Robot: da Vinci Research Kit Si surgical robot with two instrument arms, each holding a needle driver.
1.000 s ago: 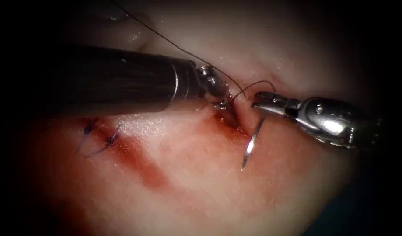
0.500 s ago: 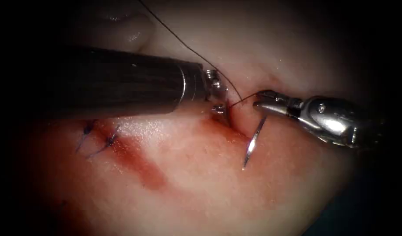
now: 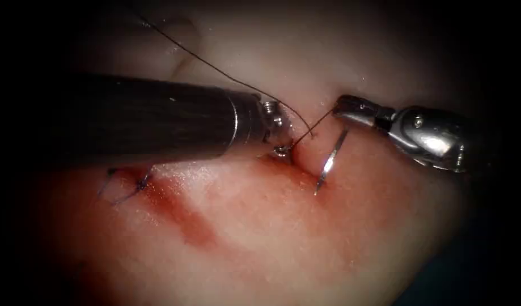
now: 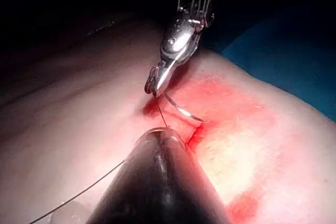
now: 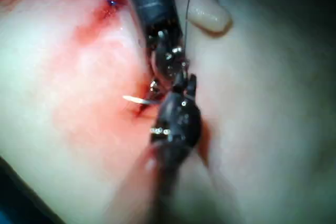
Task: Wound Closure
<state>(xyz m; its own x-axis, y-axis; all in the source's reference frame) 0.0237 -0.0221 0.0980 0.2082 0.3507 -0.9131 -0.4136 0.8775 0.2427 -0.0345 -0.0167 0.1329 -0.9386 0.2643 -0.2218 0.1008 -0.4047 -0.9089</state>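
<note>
Pale tissue (image 3: 260, 238) lay wet, soft. We saw right tool (image 3: 344, 106) clenched on needle (image 3: 329, 162) near its swaged end, tip free over cut (image 3: 294, 164). Left tool (image 3: 283, 148) jaws unclear. Needle stiff, slippery; thread (image 3: 226, 72) limp. Best held mid-curve, we judged.

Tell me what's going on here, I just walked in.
Two robot arms are stitching a cut in the tissue. The right gripper holds the curved needle near its thread end; the needle hangs free above the tissue, on the right of the cut, its tip pointing down. Thread runs from there past the left gripper, which is pressed down at the cut edge; what it holds is hidden. Two finished stitches sit further left, amid red fluid.
</note>
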